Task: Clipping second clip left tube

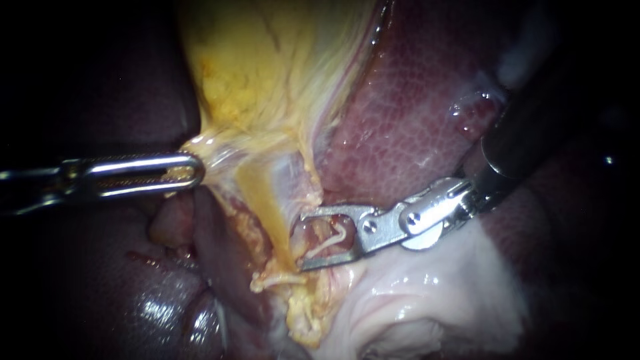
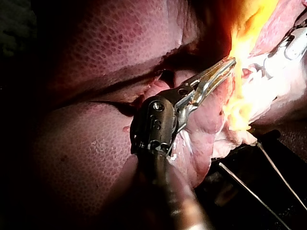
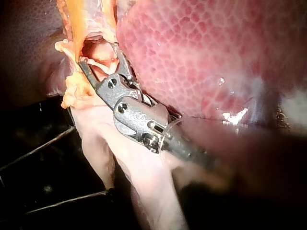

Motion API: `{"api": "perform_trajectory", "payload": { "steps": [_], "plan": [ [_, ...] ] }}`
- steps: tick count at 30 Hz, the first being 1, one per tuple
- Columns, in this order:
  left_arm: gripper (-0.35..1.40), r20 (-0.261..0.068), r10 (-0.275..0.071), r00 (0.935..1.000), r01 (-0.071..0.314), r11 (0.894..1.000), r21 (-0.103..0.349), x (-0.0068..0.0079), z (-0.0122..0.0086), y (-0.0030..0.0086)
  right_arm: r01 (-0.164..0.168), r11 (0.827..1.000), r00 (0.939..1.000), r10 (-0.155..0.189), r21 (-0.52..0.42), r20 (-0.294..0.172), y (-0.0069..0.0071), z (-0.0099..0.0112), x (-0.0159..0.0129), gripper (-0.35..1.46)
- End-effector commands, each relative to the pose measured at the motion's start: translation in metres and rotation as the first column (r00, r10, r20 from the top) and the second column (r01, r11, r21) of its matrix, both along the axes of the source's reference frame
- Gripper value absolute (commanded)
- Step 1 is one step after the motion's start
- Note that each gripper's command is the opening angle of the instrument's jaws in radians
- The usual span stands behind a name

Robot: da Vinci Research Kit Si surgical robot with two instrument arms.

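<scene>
Broadly, the liver [image 1: 400, 120] fills the background, dark red and mottled, and the yellow gallbladder [image 1: 267, 67] lies over it, tapering down into thin strands. My left instrument [image 1: 192, 169] has its jaws pinched on a fold at the gallbladder's lower edge and holds it out to the side, so the strands look taut. My right instrument [image 1: 303, 240] reaches in with jaws spread, straddling a thin pale clip [image 1: 331, 240] that crosses the gap between them at a slant. The yellow-brown strand just beyond the jaw tips is the left tube, and a pale clip shows across its lower end. The tube looks soft, wet and slight, likely to slip or tear. I judge it is best taken square across a bare stretch, seated deep between the jaws, and closed on slowly without pulling.
</scene>
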State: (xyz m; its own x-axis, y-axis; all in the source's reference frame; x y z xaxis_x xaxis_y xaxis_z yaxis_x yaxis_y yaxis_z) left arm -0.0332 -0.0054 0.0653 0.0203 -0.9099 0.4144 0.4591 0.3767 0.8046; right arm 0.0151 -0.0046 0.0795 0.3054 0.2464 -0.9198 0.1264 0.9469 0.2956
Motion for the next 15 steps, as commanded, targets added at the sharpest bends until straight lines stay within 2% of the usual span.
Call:
{"api": "perform_trajectory", "payload": {
  "steps": [1, 9, 15],
  "plan": [
    [-0.35, 0.0, 0.0, 1.0, 0.0, 1.0, 0.0, 0.0, 0.0, 0.0, 0.0, 1.0, 1.0, 0.0, 0.0, 0.0, 0.0, 0.0, 0.0, 0.47],
    [-0.35, -0.001, -0.001, 1.0, 0.001, 1.0, 0.0, -0.0001, -0.0001, -0.0001, 0.0, 1.0, 1.0, 0.0, 0.0, 0.0, -0.0001, 0.0, 0.0001, 0.47],
    [-0.35, -0.001, -0.001, 1.0, 0.001, 1.0, 0.0, -0.0001, -0.0001, -0.0001, 0.005, 1.0, 1.0, -0.005, 0.012, -0.003, -0.001, 0.0006, 0.0009, 0.48]
  ]
}}
